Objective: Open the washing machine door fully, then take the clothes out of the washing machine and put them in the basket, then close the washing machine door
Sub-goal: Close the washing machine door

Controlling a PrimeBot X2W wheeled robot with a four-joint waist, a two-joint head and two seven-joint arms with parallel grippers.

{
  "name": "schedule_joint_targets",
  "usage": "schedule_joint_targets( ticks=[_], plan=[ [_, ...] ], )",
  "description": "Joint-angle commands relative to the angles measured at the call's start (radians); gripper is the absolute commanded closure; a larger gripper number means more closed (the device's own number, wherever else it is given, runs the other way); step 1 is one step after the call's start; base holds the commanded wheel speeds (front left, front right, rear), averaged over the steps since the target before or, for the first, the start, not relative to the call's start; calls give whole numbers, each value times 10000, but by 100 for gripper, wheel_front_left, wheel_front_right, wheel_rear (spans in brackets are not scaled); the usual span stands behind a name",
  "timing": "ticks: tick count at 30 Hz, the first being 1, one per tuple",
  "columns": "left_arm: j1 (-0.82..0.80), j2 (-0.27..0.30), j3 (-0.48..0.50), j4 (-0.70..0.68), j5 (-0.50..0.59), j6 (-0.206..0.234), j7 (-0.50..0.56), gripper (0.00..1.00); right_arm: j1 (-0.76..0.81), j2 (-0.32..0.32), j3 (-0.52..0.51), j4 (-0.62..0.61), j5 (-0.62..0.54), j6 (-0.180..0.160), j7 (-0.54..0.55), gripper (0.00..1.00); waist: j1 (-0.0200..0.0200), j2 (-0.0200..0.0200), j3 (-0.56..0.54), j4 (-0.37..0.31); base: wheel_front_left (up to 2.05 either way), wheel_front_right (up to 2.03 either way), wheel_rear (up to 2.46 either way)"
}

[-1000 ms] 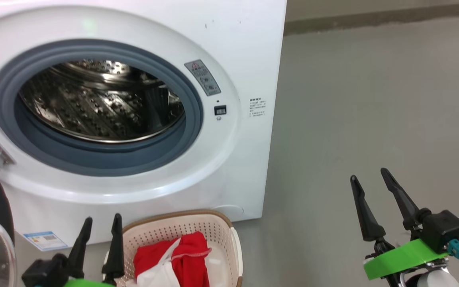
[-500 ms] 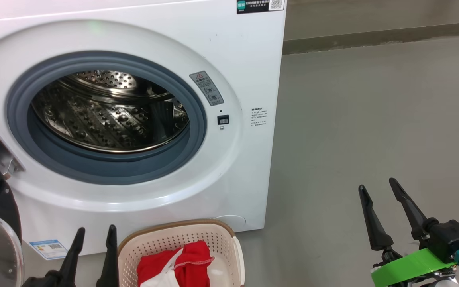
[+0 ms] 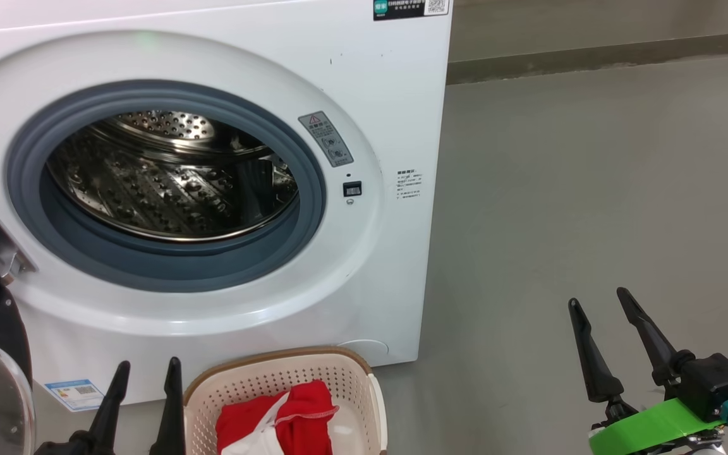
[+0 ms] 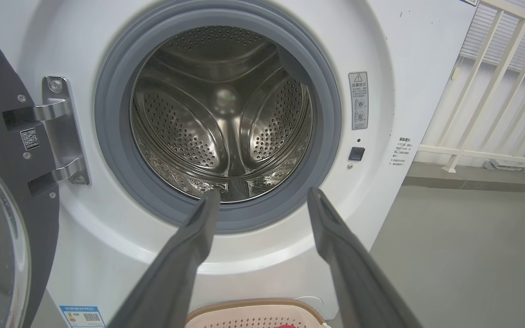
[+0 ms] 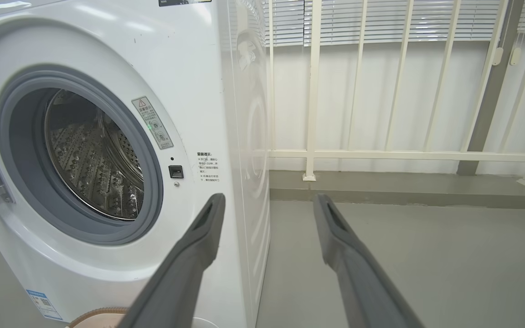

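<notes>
Basket (image 3: 263, 376) rim sits before washing machine (image 3: 389, 95); left tool (image 3: 149, 362), right tool (image 3: 597, 297) both spread apart; floor (image 3: 591, 189) stretches rightward.

The right pincer (image 5: 268, 200) has its two fingers spread wide, with nothing between them. To its left stands the washing machine (image 5: 189, 68), its steel drum (image 5: 94, 159) bare inside the grey ring. The basket (image 5: 98, 314) rim shows below. A white railing (image 5: 381, 155) stands beyond the grey floor (image 5: 426, 255).
</notes>
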Motion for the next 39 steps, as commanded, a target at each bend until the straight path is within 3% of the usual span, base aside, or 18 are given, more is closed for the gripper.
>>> schedule_joint_targets(
  ticks=[1, 14, 20, 39],
  plan=[
    [-127, 119, 356, -300, 108, 102, -122, 0, -217, -122, 197, -295, -35, 65, -65, 0, 0, 0, 15, 4, 0, 0, 0],
    [-122, 108, 367, -285, 260, 206, -122, 0, -252, -114, 174, -273, -49, 65, -65, 0, 0, 0, -16, 23, 0, 0, 0],
    [-130, 112, 415, -276, 496, 525, -122, 0, -250, -142, 160, -278, -28, 65, -65, 0, 0, 0, -6, 33, -37, 37, 0],
    [-173, 179, 405, -377, 448, 412, -122, 0, -297, -31, 172, -241, -1, 65, -65, 0, 0, 0, 87, 116, -150, 150, 0]
  ],
)
